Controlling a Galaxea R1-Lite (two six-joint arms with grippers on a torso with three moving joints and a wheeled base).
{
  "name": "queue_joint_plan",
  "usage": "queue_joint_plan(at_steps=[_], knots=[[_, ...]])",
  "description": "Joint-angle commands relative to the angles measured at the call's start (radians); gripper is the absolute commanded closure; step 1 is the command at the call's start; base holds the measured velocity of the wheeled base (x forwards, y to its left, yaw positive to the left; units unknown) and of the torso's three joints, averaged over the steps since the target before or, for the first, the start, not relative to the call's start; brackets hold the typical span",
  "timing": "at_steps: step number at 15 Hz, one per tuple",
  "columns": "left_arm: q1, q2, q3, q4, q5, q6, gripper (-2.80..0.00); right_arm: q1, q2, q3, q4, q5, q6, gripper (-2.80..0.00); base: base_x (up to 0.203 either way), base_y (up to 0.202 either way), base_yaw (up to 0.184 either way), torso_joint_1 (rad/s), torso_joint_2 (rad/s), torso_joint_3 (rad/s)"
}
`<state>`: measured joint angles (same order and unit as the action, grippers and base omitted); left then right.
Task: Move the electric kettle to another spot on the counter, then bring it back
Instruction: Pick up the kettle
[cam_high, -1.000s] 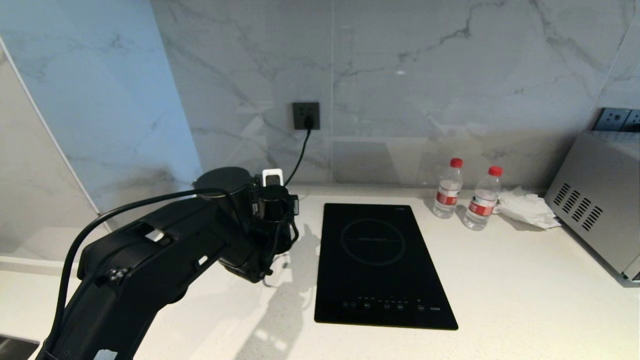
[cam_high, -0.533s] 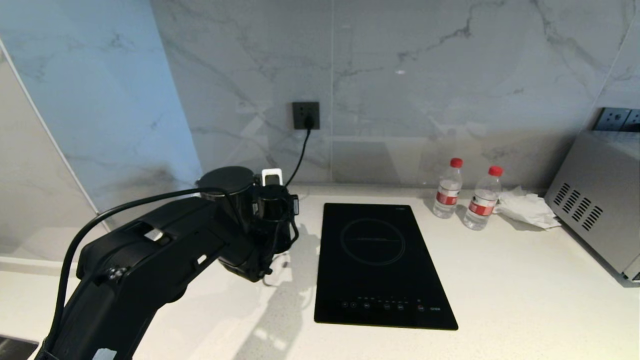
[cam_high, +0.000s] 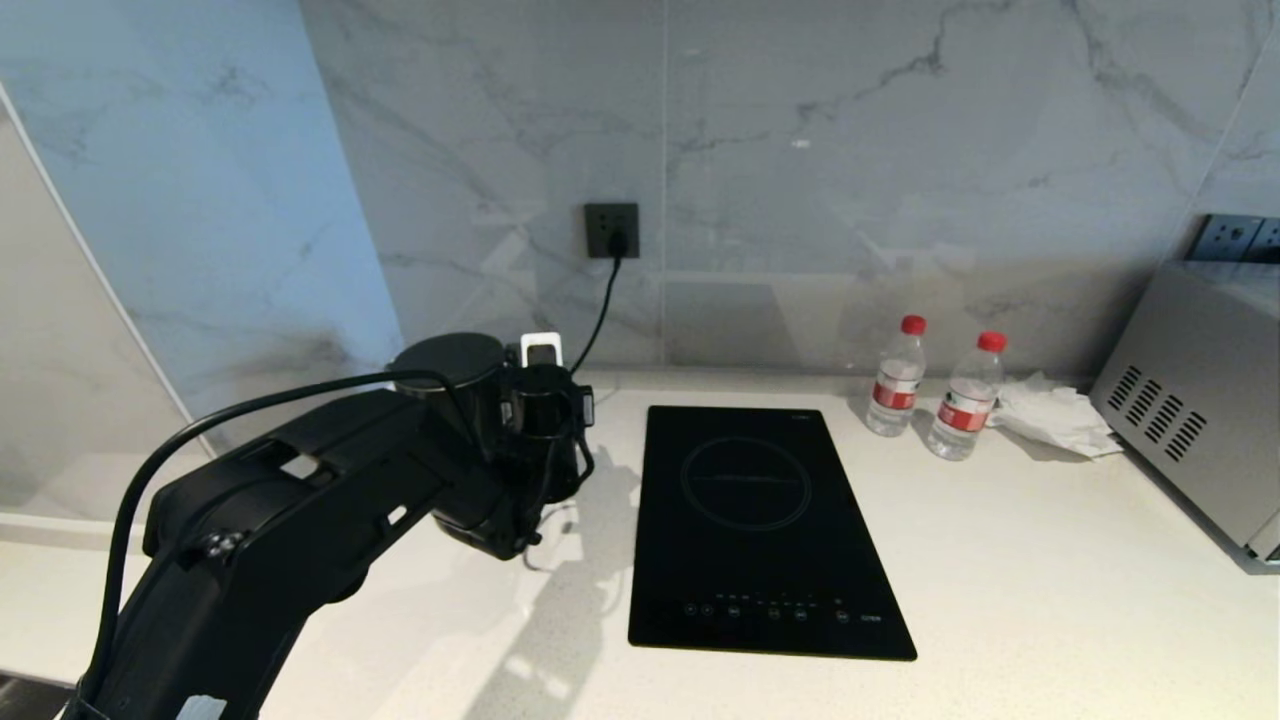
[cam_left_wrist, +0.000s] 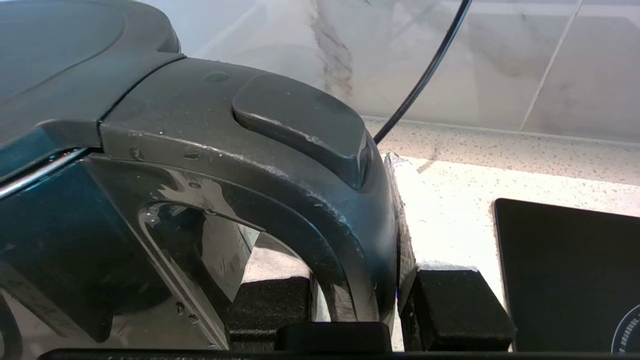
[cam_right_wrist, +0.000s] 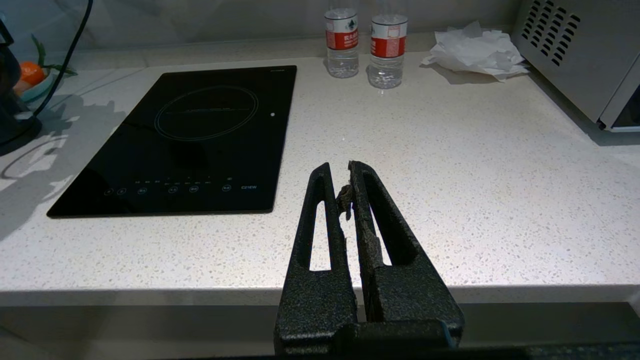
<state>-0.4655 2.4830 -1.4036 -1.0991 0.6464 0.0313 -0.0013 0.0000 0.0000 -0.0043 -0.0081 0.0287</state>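
Observation:
The electric kettle (cam_high: 450, 358), glossy black with a flat round lid, stands at the back left of the white speckled counter (cam_high: 1000, 560), mostly hidden behind my left arm. My left gripper (cam_high: 548, 425) reaches it from the front. In the left wrist view the kettle's loop handle (cam_left_wrist: 300, 210) runs between the two black fingers (cam_left_wrist: 450, 305), and the left gripper (cam_left_wrist: 350, 240) is shut on that handle. My right gripper (cam_right_wrist: 340, 170) is shut and holds nothing, hanging at the counter's front edge.
A black glass hob (cam_high: 760, 520) lies right of the kettle. A cord runs from the wall socket (cam_high: 612, 230) down behind the kettle. Two water bottles (cam_high: 897, 378), a crumpled tissue (cam_high: 1050, 415) and a metal appliance (cam_high: 1200, 400) stand at the back right.
My left arm has shifted very slightly to the left. The kettle's lid shows in nearly the same place. The right arm has not moved.

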Motion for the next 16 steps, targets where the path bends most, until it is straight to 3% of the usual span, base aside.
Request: queue_joint_plan(at_steps=[1,10,13,16], knots=[[0.001,-0.021,-0.002,-0.007,0.004,0.002,0.0,0.0,0.002,0.0,0.0,-0.001,0.0,0.0,0.0,0.0,0.0,0.0,0.0,0.0],[0.004,-0.055,-0.121,0.076,0.004,0.016,0.0,0.0,0.002,0.0,0.0,0.0,0.0,0.0,0.0,0.0,0.0,0.0,0.0,0.0],[-0.001,-0.104,-0.066,0.079,0.003,0.018,0.0,0.0,0.002,0.0,0.0,0.0,0.0,0.0,0.0,0.0,0.0,0.0,0.0,0.0],[-0.013,-0.184,0.067,0.075,0.001,0.019,0.0,0.0,0.002,0.0,0.0,0.0,0.0,0.0,0.0,0.0,0.0,0.0,0.0,0.0]])
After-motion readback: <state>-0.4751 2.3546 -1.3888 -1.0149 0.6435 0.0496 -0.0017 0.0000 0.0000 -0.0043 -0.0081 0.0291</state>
